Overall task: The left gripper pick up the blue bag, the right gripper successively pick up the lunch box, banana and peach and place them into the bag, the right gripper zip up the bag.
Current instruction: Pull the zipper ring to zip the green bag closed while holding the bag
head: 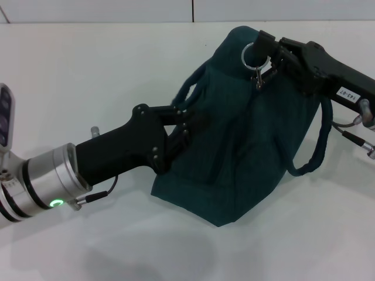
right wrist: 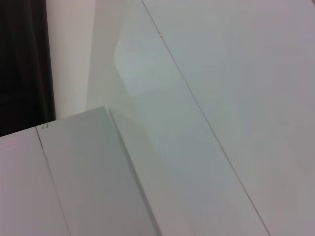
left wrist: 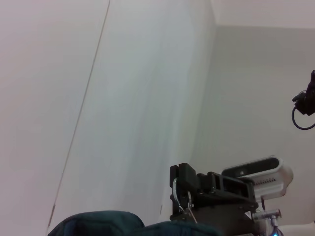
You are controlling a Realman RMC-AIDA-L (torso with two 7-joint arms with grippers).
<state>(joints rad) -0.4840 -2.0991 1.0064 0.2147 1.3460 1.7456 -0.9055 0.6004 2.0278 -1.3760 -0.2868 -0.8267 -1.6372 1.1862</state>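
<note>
surface: white table (head: pixel 88 76) | resting on it: blue bag (head: pixel 246 146), bottom edge touching

Dark teal-blue bag (head: pixel 246 134), upright on white table (head: pixel 88 88)

bag (head: pixel 234 140) on table (head: pixel 88 76), between pincers.

1. White label (head: pixel 348 94) on the black body of the right arm, just behind the right tool (head: pixel 262 54): printed characters appear to read "143-87"; reading uncertain.
2. No other legible text.
</note>
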